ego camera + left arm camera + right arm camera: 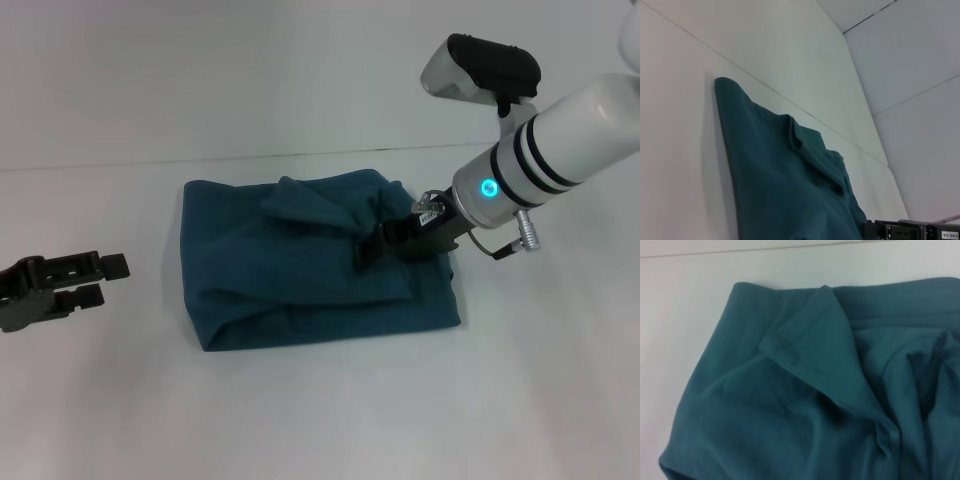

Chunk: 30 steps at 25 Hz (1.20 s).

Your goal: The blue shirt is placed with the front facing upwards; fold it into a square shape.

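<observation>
1. The blue shirt (pixel 310 265) lies near the middle of the white worktop (pixel 320 410), folded into a rough, thick rectangle with its long side running left to right.
2. Its top layers are uneven: a triangular flap sticks up along the far edge, and a folded band crosses the near half.
3. The right gripper (pixel 368 252) reaches in from the right and sits on the shirt's right half, its dark fingers pressed into the cloth by the end of the folded band. Whether they are clenched on the fabric or released I cannot tell, since the cloth bunches around them.
4. The right wrist view shows only shirt close up: the triangular flap (pixel 815 340) with its stitched hem, and creased folds beside it.
5. The left gripper (pixel 110 280) hangs raised above the worktop at the left edge of the scene, well apart from the shirt, its fingers spread and grasping nothing.
6. The left wrist view shows the shirt's edge (pixel 785 175) lying flat on the worktop.
</observation>
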{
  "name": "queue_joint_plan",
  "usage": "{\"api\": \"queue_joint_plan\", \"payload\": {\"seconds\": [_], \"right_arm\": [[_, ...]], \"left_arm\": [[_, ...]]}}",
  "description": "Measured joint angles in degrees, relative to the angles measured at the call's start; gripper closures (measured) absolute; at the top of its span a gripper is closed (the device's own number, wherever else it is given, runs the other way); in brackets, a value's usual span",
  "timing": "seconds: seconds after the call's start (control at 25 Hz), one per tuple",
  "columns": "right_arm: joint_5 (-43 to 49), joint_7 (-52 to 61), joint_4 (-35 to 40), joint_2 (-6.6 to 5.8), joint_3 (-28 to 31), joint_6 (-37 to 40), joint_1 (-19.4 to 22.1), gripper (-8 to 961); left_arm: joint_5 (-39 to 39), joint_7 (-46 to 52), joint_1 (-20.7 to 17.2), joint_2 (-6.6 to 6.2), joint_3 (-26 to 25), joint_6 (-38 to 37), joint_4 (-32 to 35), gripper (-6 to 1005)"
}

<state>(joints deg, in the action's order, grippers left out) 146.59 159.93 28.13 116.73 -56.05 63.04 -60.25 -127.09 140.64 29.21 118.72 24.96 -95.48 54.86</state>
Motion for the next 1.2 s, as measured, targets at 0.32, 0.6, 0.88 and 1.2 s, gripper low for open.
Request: {"api": "queue_joint_plan", "payload": {"seconds": [0.32,0.6,0.88,1.2], "right_arm": [[-0.85,-1.53,0.52,0.56,0.14,-0.69,0.32,481],[-1.02,-1.07,1.31,0.41,0.26,-0.02,0.65,664],[-3.62,-0.34,8.22,-0.16,0.43,4.13,3.39,922],[-6.40,-0.05,16.29,-2.02,3.08,14.25,6.10,922]], "left_arm": [[0.00,-0.10,0.19,0.02,0.43,0.56,-0.21,246],[0.00,-0.07,0.24,0.02,0.50,0.65,-0.29,246],[0.00,0.06,0.24,0.02,0.29,0.65,-0.28,245],[0.00,0.17,0.24,0.02,0.11,0.64,-0.28,245]]}}
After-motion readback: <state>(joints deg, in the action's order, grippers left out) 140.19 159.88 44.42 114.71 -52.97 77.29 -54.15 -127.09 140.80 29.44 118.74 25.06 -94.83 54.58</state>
